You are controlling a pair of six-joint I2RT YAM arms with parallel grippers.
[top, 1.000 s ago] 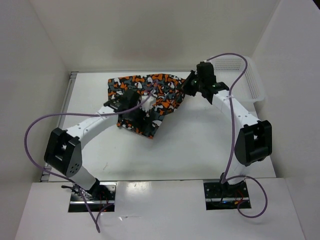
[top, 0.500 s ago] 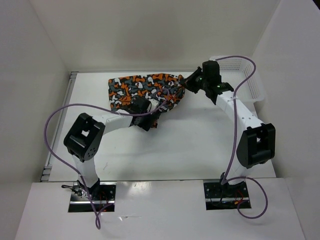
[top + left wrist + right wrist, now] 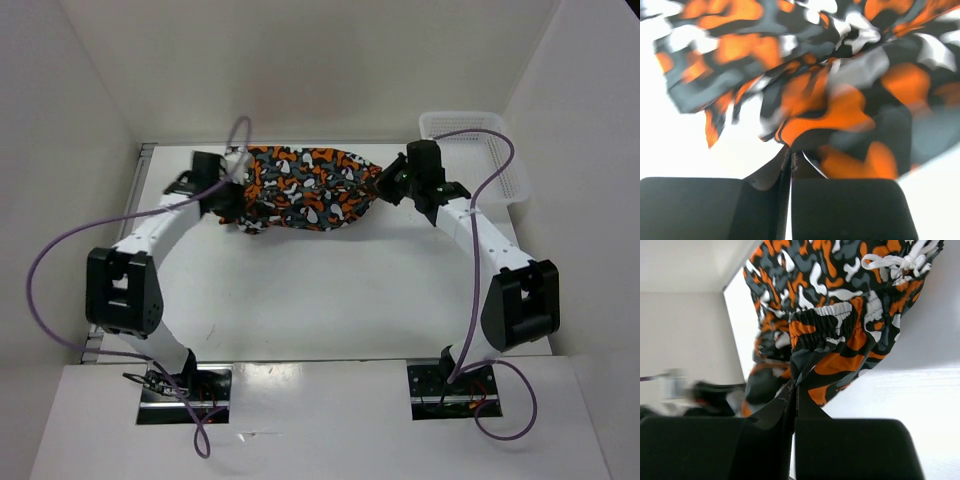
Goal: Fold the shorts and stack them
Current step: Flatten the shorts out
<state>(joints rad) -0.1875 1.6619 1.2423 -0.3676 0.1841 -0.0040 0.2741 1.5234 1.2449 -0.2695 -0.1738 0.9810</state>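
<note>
Two end effectors are gripping one pair of shorts (image 3: 305,190) between them, over the far part of the desk (image 3: 330,290). The left end effector (image 3: 235,198) is pinching the left edge of the cloth; in the left wrist view its jaws are pressing together to a narrow seam on the fabric. The right end effector (image 3: 381,186) is clamping the right edge near the elastic waistband (image 3: 835,315) and white drawstring (image 3: 900,260), its jaws likewise pressing together on cloth.

The shorts are hanging as a wide, bunched band between the two grips. Whether the lower edge is touching the desk is not clear from above. The white mesh basket (image 3: 480,130) is standing at the far right corner, apart from the cloth.

Assessment: the garment is being spread out, no neat fold is showing, and nothing is stacked. Folding and stacking are both outstanding.
</note>
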